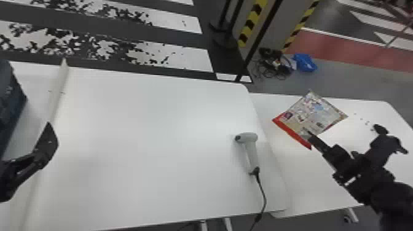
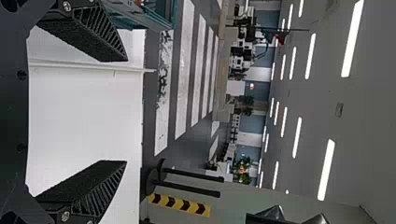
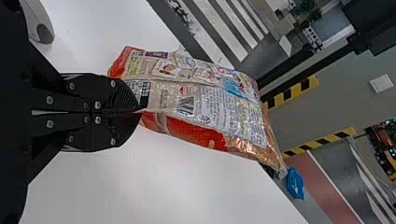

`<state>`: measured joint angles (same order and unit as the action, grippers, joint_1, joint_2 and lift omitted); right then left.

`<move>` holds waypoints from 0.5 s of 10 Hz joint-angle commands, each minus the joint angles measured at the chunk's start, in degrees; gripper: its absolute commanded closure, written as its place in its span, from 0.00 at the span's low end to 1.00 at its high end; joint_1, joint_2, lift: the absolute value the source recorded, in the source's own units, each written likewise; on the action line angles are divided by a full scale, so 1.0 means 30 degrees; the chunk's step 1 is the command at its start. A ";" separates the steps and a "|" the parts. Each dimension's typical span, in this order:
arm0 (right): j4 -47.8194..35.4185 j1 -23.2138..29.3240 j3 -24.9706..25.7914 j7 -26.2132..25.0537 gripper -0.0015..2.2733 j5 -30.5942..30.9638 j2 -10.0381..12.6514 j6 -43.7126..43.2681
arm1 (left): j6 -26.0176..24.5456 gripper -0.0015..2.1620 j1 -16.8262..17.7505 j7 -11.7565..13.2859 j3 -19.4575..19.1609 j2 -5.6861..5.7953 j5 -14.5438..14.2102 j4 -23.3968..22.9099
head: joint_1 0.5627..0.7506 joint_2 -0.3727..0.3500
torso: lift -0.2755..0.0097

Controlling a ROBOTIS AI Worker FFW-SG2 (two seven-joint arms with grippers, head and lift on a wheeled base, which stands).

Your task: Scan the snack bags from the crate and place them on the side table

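Over the side table (image 1: 332,184) at the right, my right gripper (image 1: 310,135) holds a snack bag (image 1: 313,113) by its near edge. In the right wrist view the right gripper (image 3: 137,112) is shut on the corner of the snack bag (image 3: 201,102), whose printed face and red border show. At the far left of the head view is my left gripper (image 1: 47,144), beside the dark crate (image 1: 9,104). Seen from its own wrist, the left gripper (image 2: 123,111) has its fingers wide apart with nothing between them; part of the crate (image 2: 149,16) shows beyond one finger.
A grey-white handheld scanner (image 1: 250,147) lies near the right edge of the main white table (image 1: 147,138), its cable running off the front edge. A raised white strip (image 1: 58,92) crosses the table's left part. Behind stands a pillar with yellow-black stripes (image 1: 252,24).
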<state>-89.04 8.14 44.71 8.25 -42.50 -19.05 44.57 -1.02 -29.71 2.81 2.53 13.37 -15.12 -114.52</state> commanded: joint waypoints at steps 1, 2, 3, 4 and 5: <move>0.1321 -0.0136 -0.0166 -0.0877 0.99 0.0015 -0.0008 -0.1217 | 0.0000 0.05 0.0002 0.0000 0.0036 -0.0004 0.0002 0.0000 | 0.70 0.03 | 0.68; 0.2142 -0.0283 -0.0283 -0.1404 0.99 0.0074 -0.0038 -0.1803 | 0.0000 0.05 0.0002 0.0000 0.0036 -0.0004 0.0002 0.0030 | 0.70 0.03 | 0.68; 0.2874 -0.0400 -0.0459 -0.1756 0.99 0.0045 -0.0125 -0.1920 | 0.0000 0.05 0.0002 0.0000 0.0036 0.0026 0.0002 0.0030 | 0.70 0.03 | 0.68; 0.3431 -0.0488 -0.0547 -0.2136 0.99 0.0103 -0.0155 -0.2154 | 0.0059 0.05 0.0002 0.0000 0.0036 0.0026 0.0002 0.0030 | 0.70 0.03 | 0.68; 0.3782 -0.0488 -0.0752 -0.2605 0.95 0.0074 -0.0125 -0.2330 | 0.0059 0.05 0.0002 0.0000 0.0036 0.0026 0.0002 0.0030 | 0.70 0.03 | 0.68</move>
<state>-78.33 6.72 42.72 0.60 -42.26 -19.46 37.84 -0.86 -29.72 2.81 2.64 13.45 -15.12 -114.43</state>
